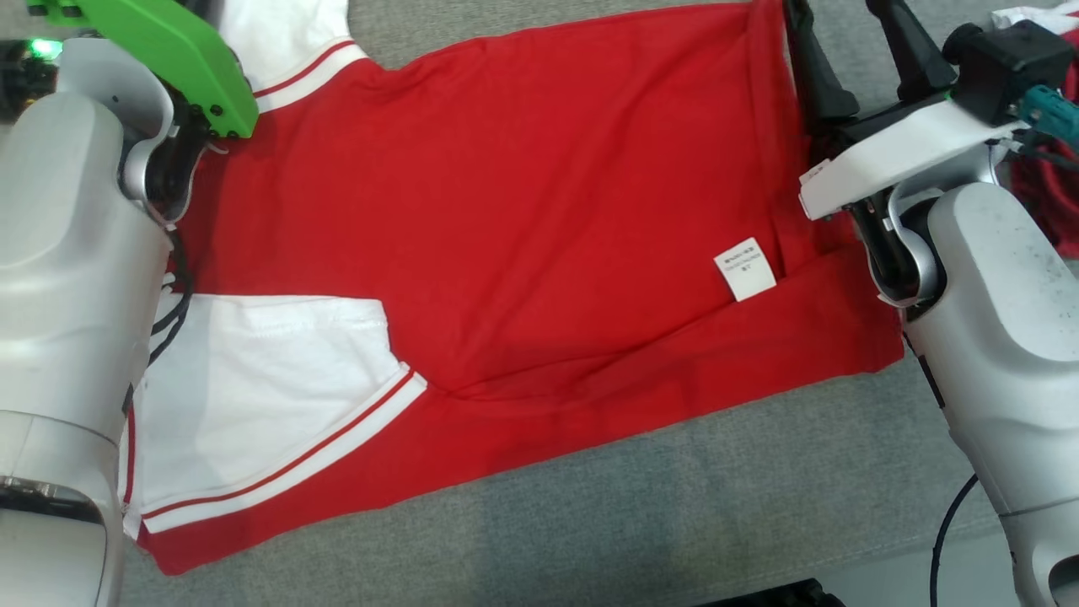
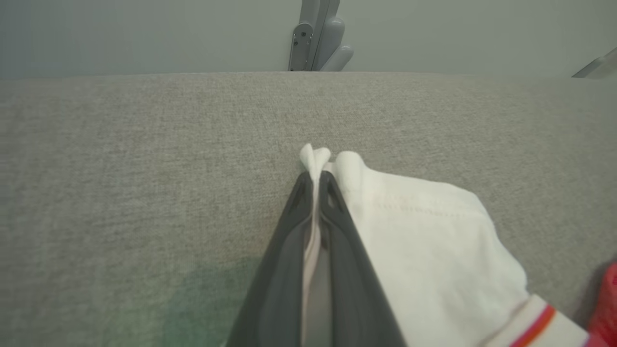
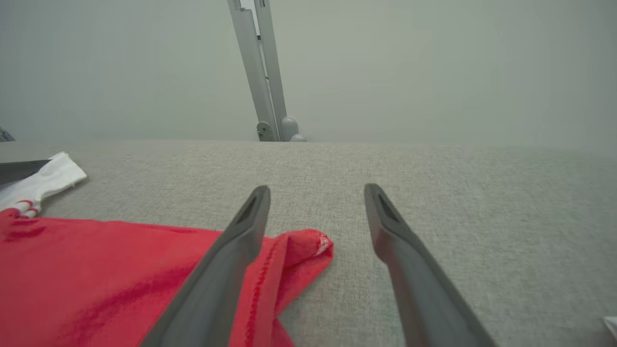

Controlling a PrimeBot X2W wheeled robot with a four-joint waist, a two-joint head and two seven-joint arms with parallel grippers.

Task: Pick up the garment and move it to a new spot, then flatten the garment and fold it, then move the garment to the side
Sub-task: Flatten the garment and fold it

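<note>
Laid out on the grey table: the garment, a red shirt with white sleeves, spread wide and mostly flat, with one long crease along its near edge. The near sleeve lies over the red body at the lower left, its shoulder seam striped red. The far sleeve sits at the top left, just beside the green cover on the left wrist. A white care label shows close to the hem on the right side.

Noted on the left claw: fingers pressed together, pinching a fold of the far sleeve's white cloth. A small tuft pokes out past the tips. The rest of that sleeve trails to the lower right of the left wrist view, striped shoulder seam last. Tips and cloth sit low against the table.

Noted on the right claw: fingers spread wide, gripping nothing. In the right wrist view one finger crosses over the red hem and the other stands over bare table. The hem's turned-up corner lies between the two, nearer the first. Cannot tell whether the tips touch the table. The head view places this claw at the garment's far right corner.

Beyond the table's far edge, a pale metal stand rises against a plain wall. More red and white cloth lies at the right edge of the head view, partly hidden behind the right arm.
</note>
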